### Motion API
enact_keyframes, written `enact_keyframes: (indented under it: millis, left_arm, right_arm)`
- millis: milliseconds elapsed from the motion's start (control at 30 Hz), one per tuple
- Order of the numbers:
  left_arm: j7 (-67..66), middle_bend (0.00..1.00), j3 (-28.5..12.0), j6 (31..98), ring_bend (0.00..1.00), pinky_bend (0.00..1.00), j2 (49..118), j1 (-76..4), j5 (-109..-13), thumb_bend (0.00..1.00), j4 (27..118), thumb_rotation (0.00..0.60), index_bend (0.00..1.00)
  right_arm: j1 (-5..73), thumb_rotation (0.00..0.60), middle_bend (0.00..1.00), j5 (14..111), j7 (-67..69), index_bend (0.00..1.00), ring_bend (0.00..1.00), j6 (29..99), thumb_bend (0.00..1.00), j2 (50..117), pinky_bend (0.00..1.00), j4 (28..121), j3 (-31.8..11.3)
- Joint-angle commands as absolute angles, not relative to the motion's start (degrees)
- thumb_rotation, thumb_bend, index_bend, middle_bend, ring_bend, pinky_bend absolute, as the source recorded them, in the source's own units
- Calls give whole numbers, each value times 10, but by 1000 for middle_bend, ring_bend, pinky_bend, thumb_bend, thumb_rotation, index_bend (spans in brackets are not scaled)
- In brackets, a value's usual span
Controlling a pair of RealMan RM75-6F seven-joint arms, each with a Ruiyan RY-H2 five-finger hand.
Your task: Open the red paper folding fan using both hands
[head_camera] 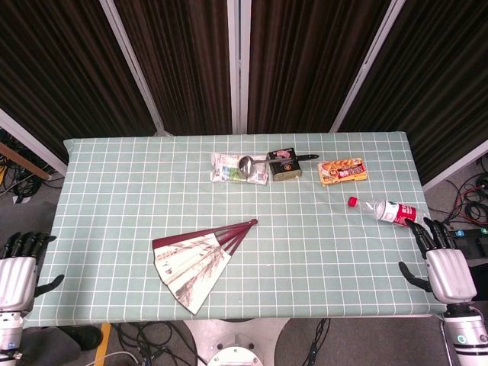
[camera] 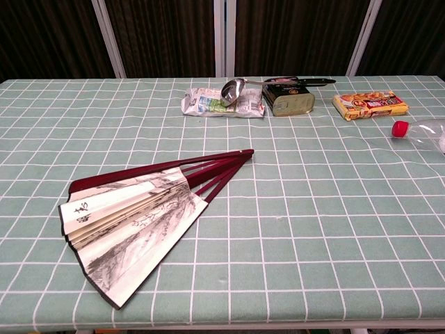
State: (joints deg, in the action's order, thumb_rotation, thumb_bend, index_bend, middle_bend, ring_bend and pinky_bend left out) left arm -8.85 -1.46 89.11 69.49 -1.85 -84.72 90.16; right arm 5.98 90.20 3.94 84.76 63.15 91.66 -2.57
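The folding fan [head_camera: 195, 258] lies partly spread on the green checked tablecloth, front left of centre; it has dark red ribs and a cream paper leaf with ink painting, its pivot pointing to the back right. In the chest view the fan [camera: 139, 209] fills the lower left. My left hand [head_camera: 18, 271] hangs off the table's left edge, fingers apart, holding nothing. My right hand [head_camera: 444, 267] sits at the front right corner, fingers spread and empty. Neither hand touches the fan, and the chest view shows no hand.
At the back lie a crumpled wrapper [head_camera: 238, 169] with a metal spoon [head_camera: 250, 162] on it, a dark tin [head_camera: 285, 168] and an orange snack box [head_camera: 342, 171]. A red-capped plastic bottle [head_camera: 385, 210] lies just beyond my right hand. Dark curtains stand behind.
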Motion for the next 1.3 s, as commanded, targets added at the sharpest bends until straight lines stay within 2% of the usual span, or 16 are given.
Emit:
enact_keyframes:
  millis: [33, 233, 367, 433, 500, 633, 767, 933, 1100, 1300]
  left_arm:
    - [-84, 200, -15, 888, 140, 122, 698, -21, -849, 0, 899, 600, 240]
    - [-65, 200, -19, 885, 140, 122, 699, -31, -866, 0, 896, 600, 240]
    - [-28, 200, -35, 855, 140, 125, 684, -68, -889, 0, 905, 600, 240]
    - [-8, 201, -45, 829, 140, 205, 673, -96, -897, 0, 913, 600, 240]
    - [23, 207, -55, 780, 150, 292, 659, -135, -903, 10, 927, 600, 245]
    - [77, 282, -74, 671, 244, 393, 651, -217, -903, 92, 939, 600, 294]
    - [98, 293, -87, 532, 245, 412, 659, -306, -872, 104, 936, 600, 302]
    - [109, 293, -97, 404, 245, 411, 700, -388, -816, 111, 909, 600, 300]
    - [77, 293, -90, 327, 245, 420, 760, -442, -764, 123, 854, 600, 291]
    - [61, 293, -87, 296, 271, 428, 805, -467, -702, 148, 825, 600, 279]
  right_arm:
    - [56, 600, 162, 904, 37, 54, 22, 856, 229, 631, 0, 919, -26]
    - [49, 600, 164, 909, 35, 54, 22, 871, 229, 628, 0, 923, -25]
    - [47, 600, 164, 916, 36, 54, 22, 876, 229, 625, 0, 925, -24]
    - [48, 600, 164, 919, 36, 54, 22, 878, 229, 624, 0, 927, -24]
    - [50, 600, 164, 923, 35, 53, 22, 878, 229, 620, 0, 929, -25]
    - [51, 600, 163, 931, 33, 54, 22, 882, 229, 613, 0, 935, -25]
    - [48, 600, 163, 935, 35, 53, 22, 888, 230, 604, 0, 941, -24]
    - [41, 600, 163, 932, 40, 53, 22, 895, 229, 595, 0, 940, -21]
    - [34, 600, 163, 919, 47, 53, 22, 901, 229, 592, 0, 934, -25]
    - [33, 600, 163, 913, 51, 54, 22, 897, 229, 592, 0, 930, -25]
